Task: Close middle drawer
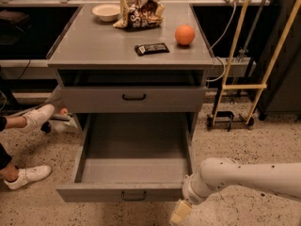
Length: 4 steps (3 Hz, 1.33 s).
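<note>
The middle drawer is pulled far out of the grey cabinet. It is wide, deep and empty, and its flat front carries a small dark bar handle. My white arm reaches in from the right edge. The gripper hangs at the bottom of the view, just below and in front of the drawer front's right corner. It is partly cut off by the frame. The uppermost drawer sits above the open drawer. The lowest drawer is hidden under the open one.
On the cabinet top are a white bowl, a chip bag, an orange and a dark snack bar. A person's legs in white shoes are at the left. A wheeled yellow-tube stand is at the right.
</note>
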Tool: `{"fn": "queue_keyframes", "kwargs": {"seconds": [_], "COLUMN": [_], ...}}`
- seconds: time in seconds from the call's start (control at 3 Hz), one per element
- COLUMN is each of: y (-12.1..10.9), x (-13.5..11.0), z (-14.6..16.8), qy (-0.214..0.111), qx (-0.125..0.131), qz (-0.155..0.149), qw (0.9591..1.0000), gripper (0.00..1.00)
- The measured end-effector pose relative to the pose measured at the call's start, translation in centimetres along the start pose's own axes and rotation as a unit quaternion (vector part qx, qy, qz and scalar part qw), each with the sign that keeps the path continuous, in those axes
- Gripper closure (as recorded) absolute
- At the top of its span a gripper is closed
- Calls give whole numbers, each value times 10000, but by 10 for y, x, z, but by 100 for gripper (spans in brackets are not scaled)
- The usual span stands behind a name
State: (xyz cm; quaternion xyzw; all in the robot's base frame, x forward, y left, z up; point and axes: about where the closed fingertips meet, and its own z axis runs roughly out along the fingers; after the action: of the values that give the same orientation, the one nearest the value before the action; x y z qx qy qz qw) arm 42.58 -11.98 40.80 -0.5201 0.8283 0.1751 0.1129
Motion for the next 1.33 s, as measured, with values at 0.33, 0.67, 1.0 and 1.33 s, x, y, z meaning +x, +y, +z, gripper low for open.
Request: {"fn": "queue_keyframes", "kwargs": {"seconds": [0.33,0.67,1.0,1.33], "y": [0,0,15,65], "x": [0,-1,-7,-6], "z": [0,-2,-29,-79], "qy": [0,0,-45,-303], "qx": [1,2,298,724], "qz": [0,0,-30,178], "qw": [10000,10000,9995,9968], "gripper": [0,0,0,0]}}
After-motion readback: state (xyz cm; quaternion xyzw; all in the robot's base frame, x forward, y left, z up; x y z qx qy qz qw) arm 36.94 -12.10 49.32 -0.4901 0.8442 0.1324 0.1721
